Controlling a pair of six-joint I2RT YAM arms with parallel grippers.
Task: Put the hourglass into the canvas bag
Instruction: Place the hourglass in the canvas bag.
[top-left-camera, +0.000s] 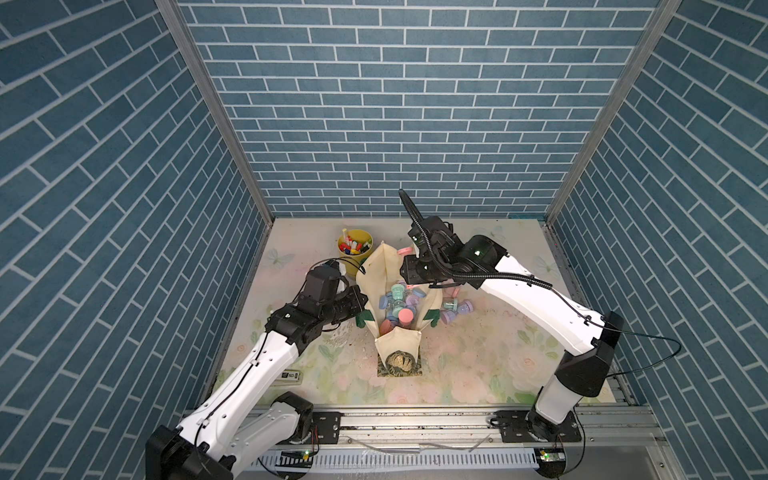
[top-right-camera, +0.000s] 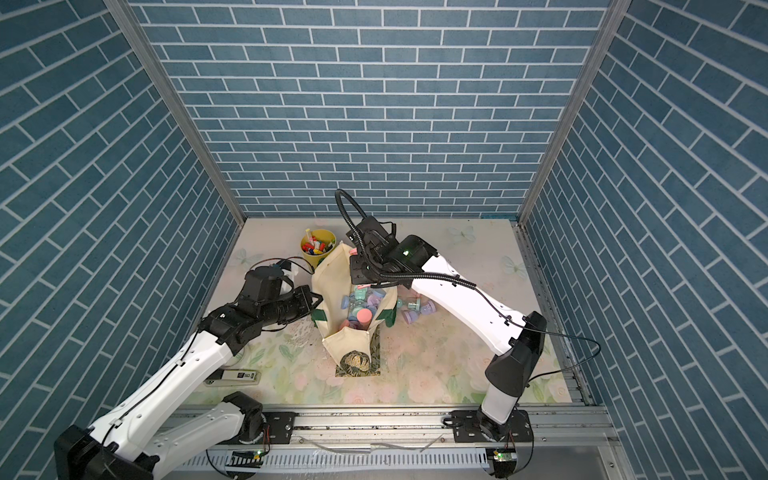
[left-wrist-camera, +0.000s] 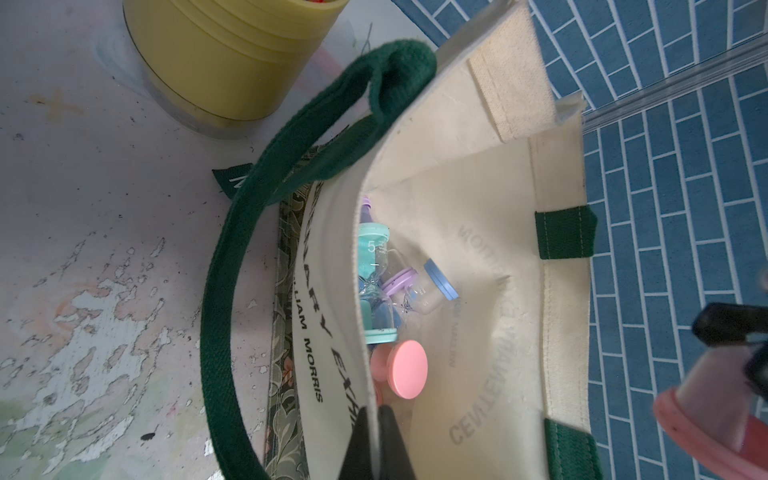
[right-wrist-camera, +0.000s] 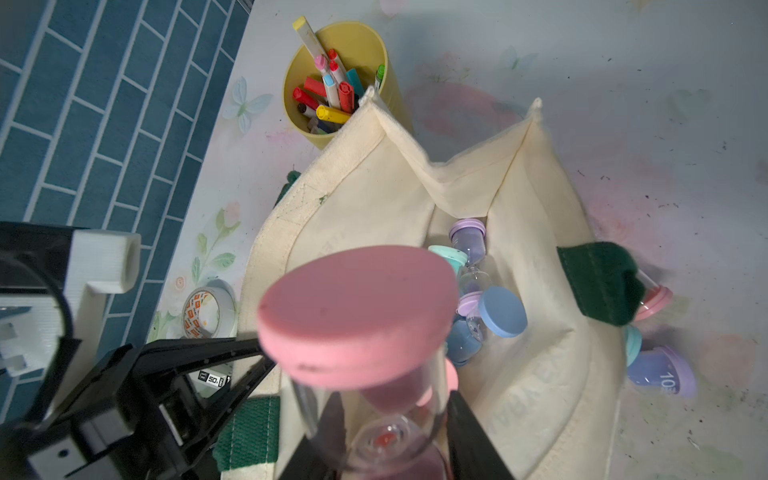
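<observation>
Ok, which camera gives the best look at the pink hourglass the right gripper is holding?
The right wrist view: the pink hourglass fills the centre, its glass neck clamped in the right gripper. The left wrist view catches only a blurred end at the frame edge; both top views show just pink slivers by that gripper.

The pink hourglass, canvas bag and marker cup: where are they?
pink hourglass (right-wrist-camera: 357, 307), right wrist view, on its pink end cap.
canvas bag (top-left-camera: 398, 343), in a top view, on its near cream end panel.
marker cup (left-wrist-camera: 224, 62), left wrist view, on its yellow outer wall.
</observation>
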